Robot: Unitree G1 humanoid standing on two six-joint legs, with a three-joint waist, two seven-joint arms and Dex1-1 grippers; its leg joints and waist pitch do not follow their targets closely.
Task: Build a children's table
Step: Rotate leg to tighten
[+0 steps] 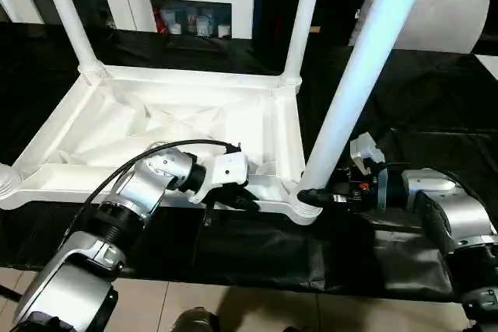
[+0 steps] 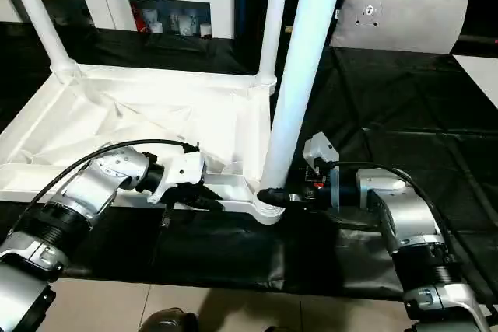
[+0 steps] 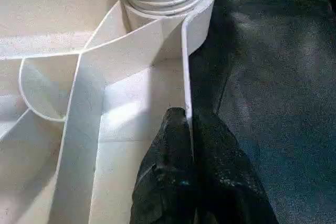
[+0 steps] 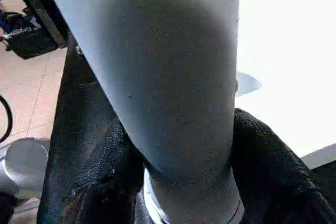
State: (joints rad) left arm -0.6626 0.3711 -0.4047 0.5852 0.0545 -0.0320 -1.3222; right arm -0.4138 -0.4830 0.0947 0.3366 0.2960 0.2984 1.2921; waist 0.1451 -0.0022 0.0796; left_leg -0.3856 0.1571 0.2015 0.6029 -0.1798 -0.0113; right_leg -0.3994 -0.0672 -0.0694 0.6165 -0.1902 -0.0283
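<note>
the upside-down table top point(image 1: 156, 126) lies on the black cloth. its near rim is pinched by the left gripper point(image 3: 186, 129). the near right leg point(image 1: 354, 91) is hugged low by the right gripper point(image 1: 315, 196); it should be kept straight and pushed down firmly.

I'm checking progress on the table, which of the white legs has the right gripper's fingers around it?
The near-right leg, standing in the corner socket closest to the robot. The right gripper straddles its base; the two far legs stand untouched.
</note>
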